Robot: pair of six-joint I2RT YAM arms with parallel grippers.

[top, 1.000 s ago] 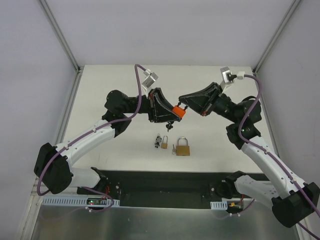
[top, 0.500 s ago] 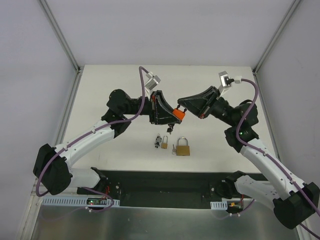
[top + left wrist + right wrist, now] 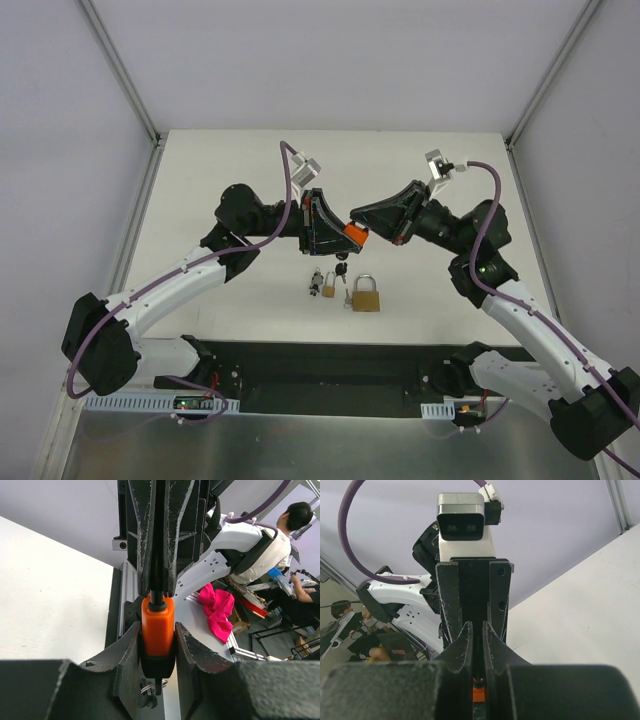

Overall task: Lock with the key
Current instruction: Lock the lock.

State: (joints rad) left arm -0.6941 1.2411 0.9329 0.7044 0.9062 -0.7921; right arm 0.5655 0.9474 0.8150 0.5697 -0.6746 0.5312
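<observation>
An orange padlock [image 3: 352,234] is held in the air between both grippers above the table's middle. My left gripper [image 3: 341,237] is shut on its orange body [image 3: 157,627]. A black key with a ring [image 3: 151,686] hangs from the lock's black underside. My right gripper [image 3: 364,226] meets it from the right and is shut on the dark shackle on top of the lock [image 3: 156,594]. In the right wrist view my right gripper [image 3: 477,636] is nearly closed, with a sliver of orange [image 3: 478,694] showing below.
On the table [image 3: 200,200] below lie a brass padlock [image 3: 366,296] and, left of it, a small padlock with keys [image 3: 322,283]. The black base strip [image 3: 330,365] runs along the near edge.
Both grippers, joined on the orange padlock, have shifted slightly left and down. The right wrist has swung further left.
</observation>
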